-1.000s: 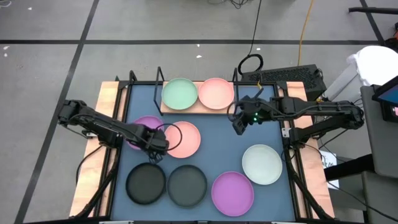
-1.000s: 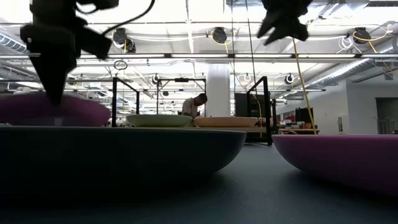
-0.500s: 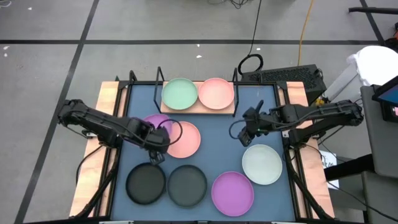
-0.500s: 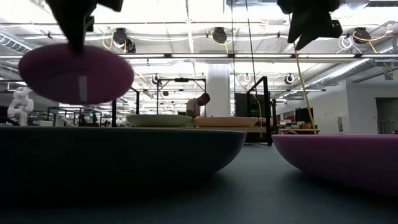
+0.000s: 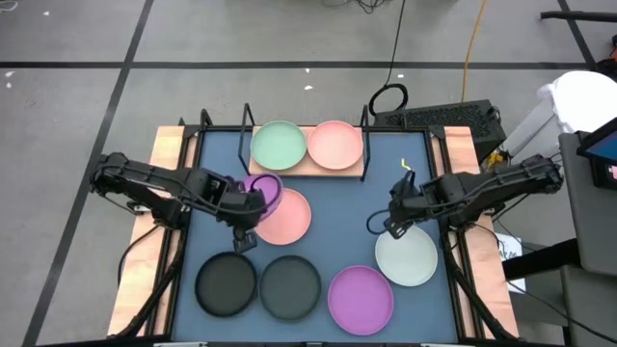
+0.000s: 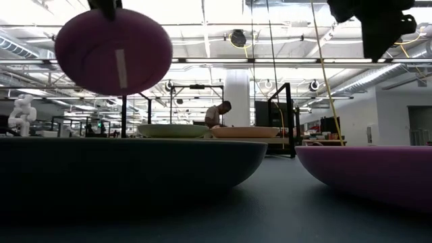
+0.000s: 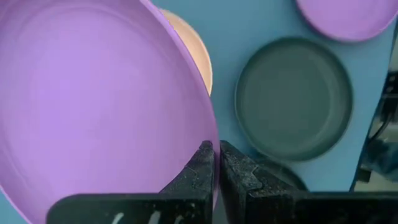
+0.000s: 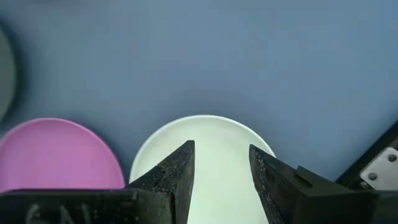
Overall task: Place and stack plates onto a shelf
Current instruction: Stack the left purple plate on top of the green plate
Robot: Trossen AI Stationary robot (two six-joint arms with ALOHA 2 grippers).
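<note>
Nearest on the counter (image 5: 169,145) lie two dark grey plates (image 5: 257,285), a purple plate (image 5: 361,299) and a whitish plate (image 5: 406,254), over whose edge the right pincer (image 5: 395,227) is held parted. A second purple plate (image 5: 262,191) is clamped, lifted, in the left pincer (image 5: 247,204) above a pink plate (image 5: 286,218). Farthest, a green plate (image 5: 279,145) and a pink one (image 5: 335,145) are carried by the shelf (image 5: 310,170).

The round purple plate (image 7: 93,99) pinched at its rim by the left end effector (image 7: 214,163) looks smooth and matt, like plastic. The dark blue mat (image 5: 347,198) is dull and even. At the surface's far edge, the light wooden shelf board (image 5: 307,171) shows a pale, unvarnished finish.
</note>
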